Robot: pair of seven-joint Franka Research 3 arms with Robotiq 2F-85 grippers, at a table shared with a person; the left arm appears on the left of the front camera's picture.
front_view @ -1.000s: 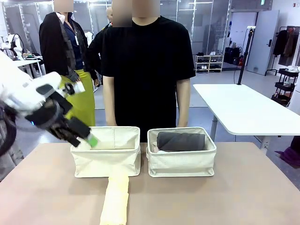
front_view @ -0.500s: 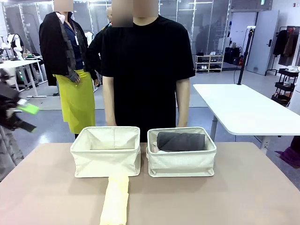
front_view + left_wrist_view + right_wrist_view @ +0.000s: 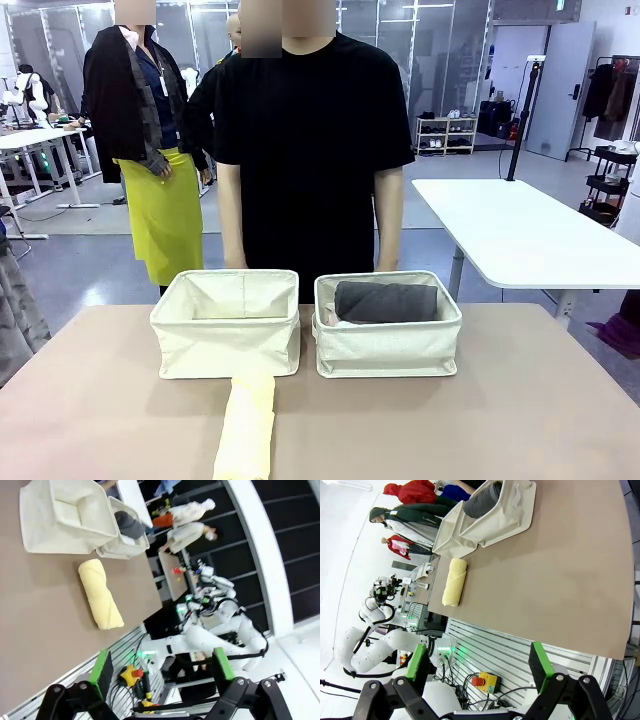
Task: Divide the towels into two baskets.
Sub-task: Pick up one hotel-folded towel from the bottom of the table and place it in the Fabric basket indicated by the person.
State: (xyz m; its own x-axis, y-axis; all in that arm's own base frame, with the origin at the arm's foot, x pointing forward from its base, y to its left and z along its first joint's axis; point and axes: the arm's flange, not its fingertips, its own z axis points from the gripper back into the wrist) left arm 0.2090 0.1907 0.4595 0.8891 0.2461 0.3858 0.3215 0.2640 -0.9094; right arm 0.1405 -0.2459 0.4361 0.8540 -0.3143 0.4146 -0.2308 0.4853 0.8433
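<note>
Two cream canvas baskets stand side by side at the far middle of the table, the left basket (image 3: 225, 335) and the right basket (image 3: 388, 345). A dark grey towel (image 3: 386, 301) lies rolled in the right one, with a pale bit of cloth (image 3: 327, 320) beside it. A pale yellow towel (image 3: 246, 430) lies on the table in front of the left basket. My left gripper (image 3: 162, 665) hangs open and empty high off the table's near side, far from the yellow towel (image 3: 100, 600) and left basket (image 3: 37, 517). My right gripper (image 3: 477, 665) is open and empty too, off the table edge, with the yellow towel (image 3: 455, 581) beyond.
A person in a black T-shirt (image 3: 310, 150) stands right behind the baskets, arms hanging down. Inside the left basket a pale rounded shape (image 3: 86, 507) shows; I cannot tell what it is. A white table (image 3: 520, 235) stands at the back right.
My left arm, which was at the left basket's near-left corner, has drawn back to the left and left the front view. The towels and baskets have not moved.
</note>
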